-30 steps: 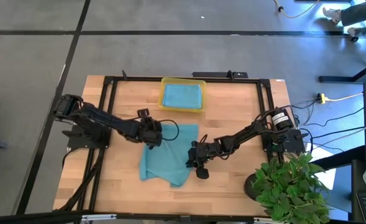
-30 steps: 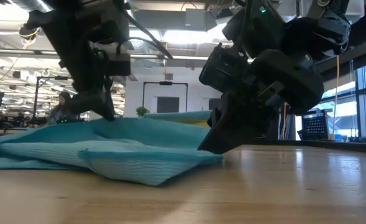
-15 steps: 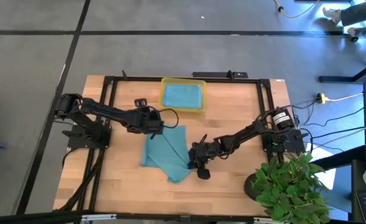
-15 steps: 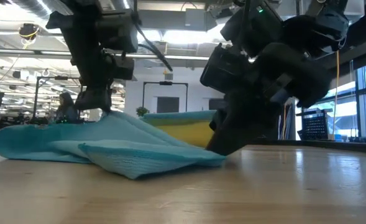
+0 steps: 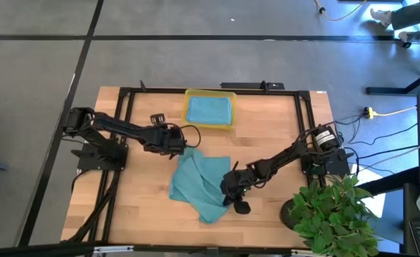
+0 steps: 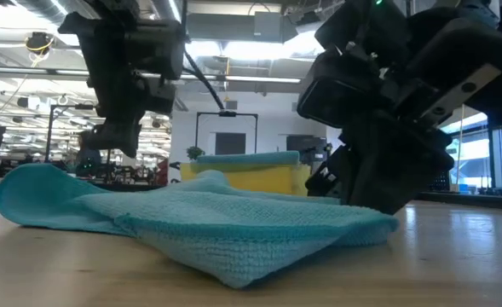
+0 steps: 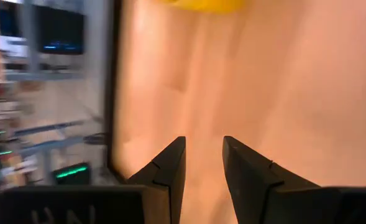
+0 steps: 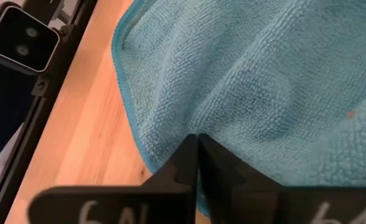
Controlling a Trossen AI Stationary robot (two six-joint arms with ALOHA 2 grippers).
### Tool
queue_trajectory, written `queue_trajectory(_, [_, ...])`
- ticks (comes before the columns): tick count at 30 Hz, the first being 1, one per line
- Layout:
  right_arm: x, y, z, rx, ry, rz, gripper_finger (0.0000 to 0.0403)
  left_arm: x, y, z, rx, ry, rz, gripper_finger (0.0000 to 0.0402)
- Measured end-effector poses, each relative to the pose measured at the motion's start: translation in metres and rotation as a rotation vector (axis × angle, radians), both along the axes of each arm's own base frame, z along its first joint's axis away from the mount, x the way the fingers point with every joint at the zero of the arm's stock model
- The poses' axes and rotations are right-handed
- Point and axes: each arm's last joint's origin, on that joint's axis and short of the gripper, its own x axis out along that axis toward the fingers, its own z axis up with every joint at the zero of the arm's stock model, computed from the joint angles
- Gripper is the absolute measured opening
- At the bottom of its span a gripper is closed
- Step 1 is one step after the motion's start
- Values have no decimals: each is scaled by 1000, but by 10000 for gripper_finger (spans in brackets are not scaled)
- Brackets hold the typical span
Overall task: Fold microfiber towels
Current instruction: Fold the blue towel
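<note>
The right pincer (image 5: 230, 194) has its fingers (image 8: 189, 163) pressed together on the edge of the teal towel (image 5: 201, 184), which lies rumpled mid-desk; whether cloth is truly caught between them is hard to make out. At ten o'clock from the towel, the left pincer (image 5: 178, 145) hangs above bare desk (image 5: 267, 121), fingers (image 7: 169, 168) slightly parted, holding nothing. At twelve o'clock, a yellow tray (image 5: 210, 93) holds another teal towel (image 5: 209, 109); in the low view the tray is half hidden behind the rumpled cloth.
</note>
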Motion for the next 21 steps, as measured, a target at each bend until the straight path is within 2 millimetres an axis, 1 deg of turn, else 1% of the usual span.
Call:
queue_trajectory(3, [1, -4, 0, 3, -1, -4, 17, 7, -14, 1, -112, -66, -39, 98])
queue_trajectory(6, [1, -8, 5, 14, -11, 13, 19, 16, -36, 0, -215, -153, -129, 98])
queue_trajectory(10, [-3, -10, 21, -20, -37, 19, 21, 23, -67, 1, -335, -248, -255, 98])
queue_trajectory(12, [-4, -12, 36, -43, -80, 5, 21, 25, -84, 3, -395, -294, -323, 98])
queue_trajectory(13, [-4, -12, 44, -65, -107, -7, 21, 26, -93, 3, -422, -318, -357, 98])
queue_trajectory(15, [-6, -15, 52, -115, -128, -46, 21, 28, -109, 6, -480, -375, -427, 98])
queue_trajectory(18, [-8, -19, 57, -212, -146, -112, 21, 29, -131, 9, -566, -423, -534, 98])
queue_trajectory(21, [-7, -26, 59, -289, -159, -194, 21, 25, -150, 11, -636, -442, -619, 98])
